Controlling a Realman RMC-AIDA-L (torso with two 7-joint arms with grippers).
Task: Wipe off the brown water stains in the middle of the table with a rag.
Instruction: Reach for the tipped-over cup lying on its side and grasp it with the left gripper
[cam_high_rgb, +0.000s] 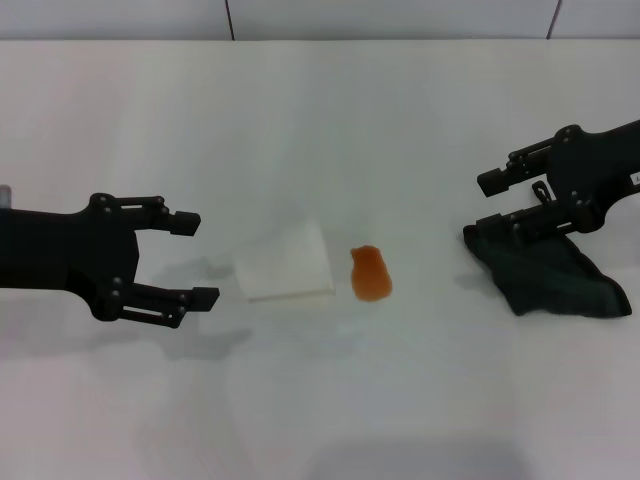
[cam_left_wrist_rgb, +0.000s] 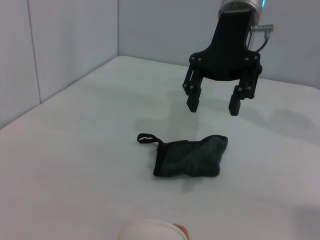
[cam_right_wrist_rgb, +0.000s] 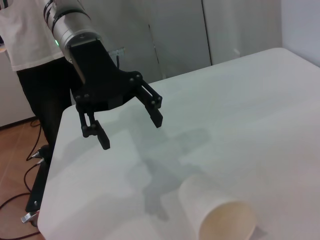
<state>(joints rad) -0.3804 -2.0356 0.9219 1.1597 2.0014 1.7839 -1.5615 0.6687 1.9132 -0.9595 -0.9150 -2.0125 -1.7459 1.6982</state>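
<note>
Right gripper hovers with fingers spread, grasping nothing, well above the rag, which lies crumpled on the table. Left gripper hangs open beside an overturned paper cup. Brown water stains sit mid-table, right of the cup.

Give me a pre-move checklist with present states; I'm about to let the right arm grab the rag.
1. Right gripper open: ok.
2. Right gripper above the rag, not touching it: ok.
3. Rag crumpled on the table, nothing on it: ok.
4. Brown water stains not yet wiped: ok.
5. Fallen paper cup lies right beside the stain, in the wiping path: not ok.
6. Left gripper open, held away from the rag: ok.
</note>
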